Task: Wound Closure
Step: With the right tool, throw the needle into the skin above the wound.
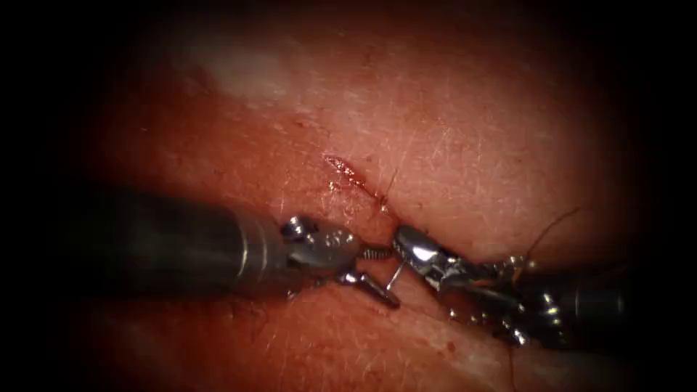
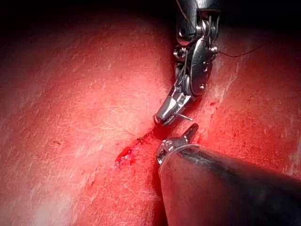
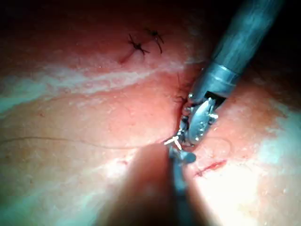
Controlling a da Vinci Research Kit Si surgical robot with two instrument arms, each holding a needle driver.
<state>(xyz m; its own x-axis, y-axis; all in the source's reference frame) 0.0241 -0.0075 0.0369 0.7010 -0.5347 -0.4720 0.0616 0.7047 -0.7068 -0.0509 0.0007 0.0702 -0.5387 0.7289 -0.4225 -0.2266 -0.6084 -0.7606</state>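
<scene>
The cut (image 1: 353,176) runs slanted down the tissue (image 1: 465,131) with red fluid along it, also seen as the cut (image 2: 126,155). At its lower end my right tool (image 1: 404,243) is shut on the needle (image 1: 396,274). A short silver stretch of the needle (image 2: 184,116) sticks out of the right tool (image 2: 164,117) and lies free of the tissue. My left tool (image 1: 377,270) comes in from the left, open, with its jaws either side of that stretch. The left tool (image 3: 181,136) sits just clear of the needle (image 3: 172,140).
A dark stitch with short thread ends (image 1: 385,190) sits at the cut's lower end. Two earlier stitches (image 3: 139,47) lie farther off. Loose thread (image 1: 549,226) rises beside the right tool's wrist, and a long thread (image 3: 70,140) trails over the tissue.
</scene>
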